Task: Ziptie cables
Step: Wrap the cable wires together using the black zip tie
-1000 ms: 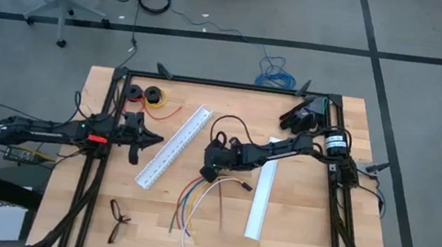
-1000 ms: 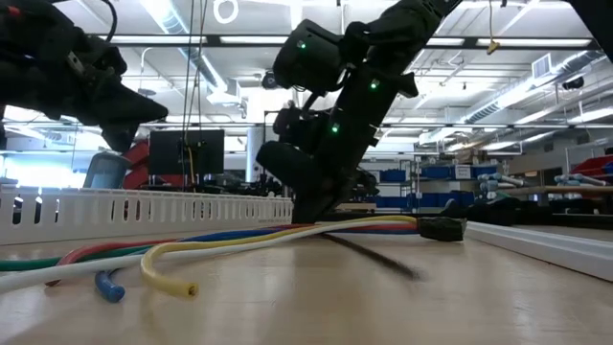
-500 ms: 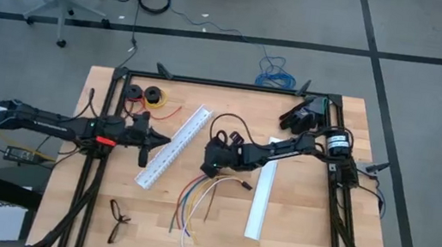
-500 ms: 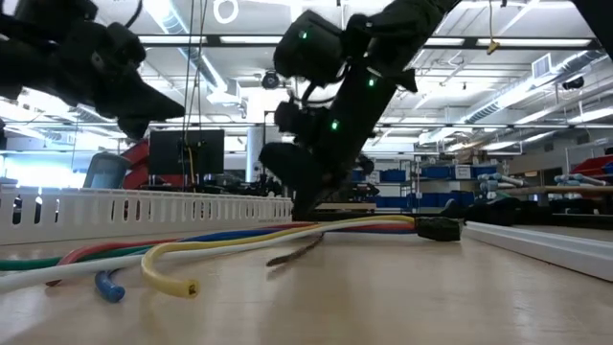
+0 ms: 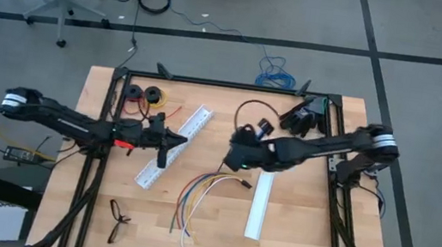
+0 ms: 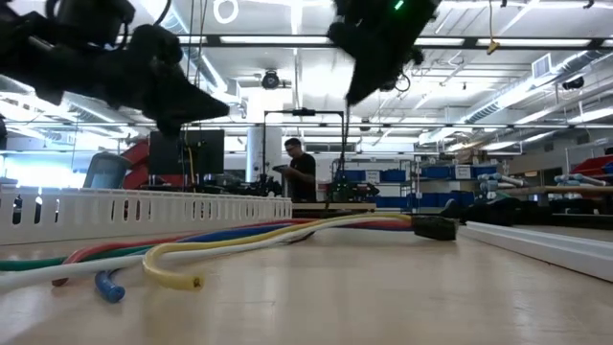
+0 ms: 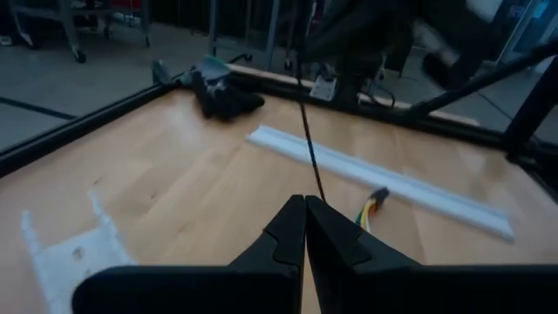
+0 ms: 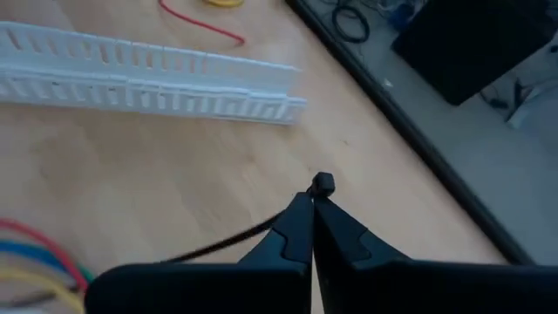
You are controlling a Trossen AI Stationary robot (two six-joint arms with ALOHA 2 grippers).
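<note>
Right gripper (image 5: 239,150) now lifted off the table and shifted toward 3 o'clock of where it sat a second ago, jaws pinched together on the head end of the ziptie (image 8: 321,183); strip seen in the right wrist view trailing from the fingertips (image 8: 301,218) back over the wood. In the low view, no longer planted on the cables (image 6: 249,238) as before but raised high at 12 o'clock, with the thin black strip hanging down from it. Cables lying on the table (image 5: 292,237) just at 7 o'clock of the right gripper, loose ends fanned toward 6 o'clock, black connector (image 6: 436,227) resting at the bundle's far end; position about unchanged.

Left gripper (image 5: 168,140) moved further toward 3 o'clock than a second ago, now over the slotted white rail (image 5: 173,146), jaws together and holding nothing. Second white rail (image 5: 260,205) lying at 5 o'clock of the right gripper, unmoved.
</note>
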